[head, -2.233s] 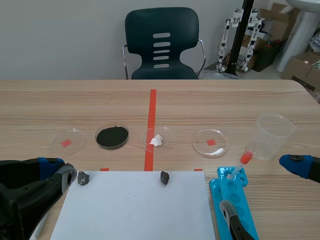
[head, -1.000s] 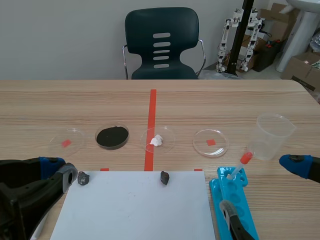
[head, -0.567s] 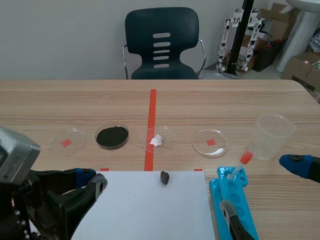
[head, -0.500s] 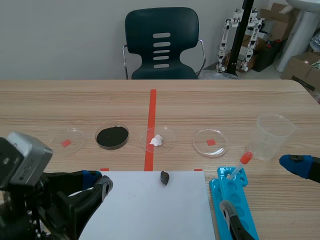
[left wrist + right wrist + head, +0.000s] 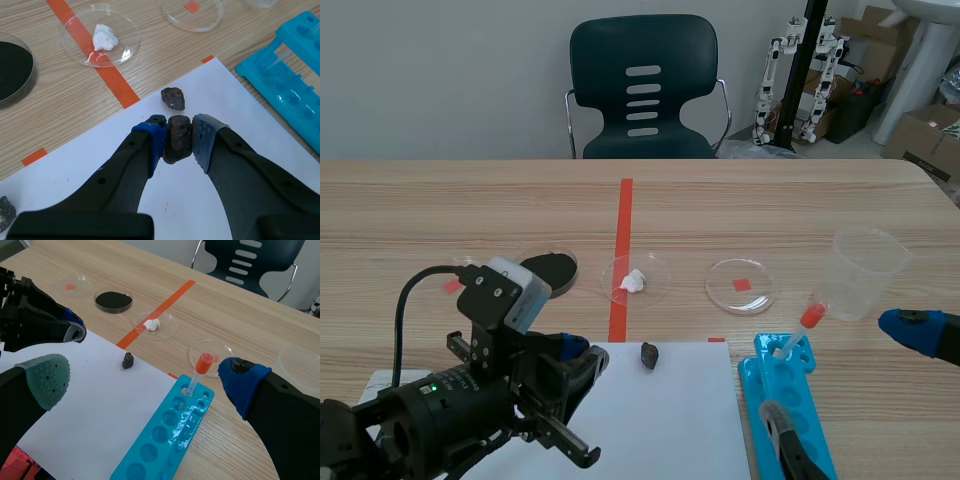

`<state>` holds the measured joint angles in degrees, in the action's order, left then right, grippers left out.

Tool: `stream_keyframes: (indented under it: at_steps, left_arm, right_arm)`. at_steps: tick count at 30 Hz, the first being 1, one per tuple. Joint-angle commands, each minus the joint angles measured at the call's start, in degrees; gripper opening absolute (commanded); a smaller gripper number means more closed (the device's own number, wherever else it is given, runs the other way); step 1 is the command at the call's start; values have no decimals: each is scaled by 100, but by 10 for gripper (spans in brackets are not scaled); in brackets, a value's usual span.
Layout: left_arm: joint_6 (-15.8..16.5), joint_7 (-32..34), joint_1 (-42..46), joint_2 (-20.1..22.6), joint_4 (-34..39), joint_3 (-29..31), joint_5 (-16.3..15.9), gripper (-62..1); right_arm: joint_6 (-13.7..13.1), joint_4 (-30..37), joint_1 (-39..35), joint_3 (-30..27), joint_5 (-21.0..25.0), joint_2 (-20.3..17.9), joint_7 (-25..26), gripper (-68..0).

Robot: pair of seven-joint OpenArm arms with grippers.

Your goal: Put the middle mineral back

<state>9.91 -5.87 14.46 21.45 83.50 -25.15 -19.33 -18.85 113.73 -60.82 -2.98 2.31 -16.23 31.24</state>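
Two grippers: I had the left gripper (image 5: 178, 136) clenched on the mineral (image 5: 178, 146). The right gripper (image 5: 145, 380) stood spread wide, holding nothing, above the rack (image 5: 165, 440).
Mineral: a dark brown lump, pinched across its middle between the pads (image 5: 155, 137), over the paper (image 5: 65, 175) and just short of a second rock (image 5: 173, 98). I could not tell whether it touched the sheet.
Third stone: a grey rock (image 5: 4, 212) lay at the paper's edge, well apart.
Handling: I judged the lump hard, stiff and dense for its bulk, and rough enough not to slide on the soft pads. Its uneven faces could let it twist, and its corners might crumble under a hard squeeze.
Hold: I judged the two broad flanks best, gripped firmly but gently.
Dishes: the powder dish (image 5: 10, 70), the white-lump dish (image 5: 120, 50) and the bare dish (image 5: 192, 10) lay beyond the paper.
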Motion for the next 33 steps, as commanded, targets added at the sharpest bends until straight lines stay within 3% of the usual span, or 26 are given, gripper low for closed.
stream_keyframes:
  at_steps: [1, 6, 11, 24, 33]
  left_arm:
    - [9, 9, -114, -92, 22, -44, -33, -524]
    - [-31, -315, -503, -328, -413, -79, -44, -524]
    - [-433, -619, -778, -444, -813, -79, -144, -524]
    - [-933, -765, -1093, -616, -1381, -76, -247, -524]
    - [-970, -772, -1117, -647, -1458, -76, -247, -524]
  right_arm:
    - [17, 61, 2, -33, 46, -28, 85, -52]
    - [17, 61, 2, -33, 46, -28, 85, -52]
    - [17, 61, 2, -33, 46, -28, 85, -52]
    - [17, 61, 2, -33, 46, -28, 85, -52]
    - [17, 61, 2, -33, 46, -28, 85, -52]
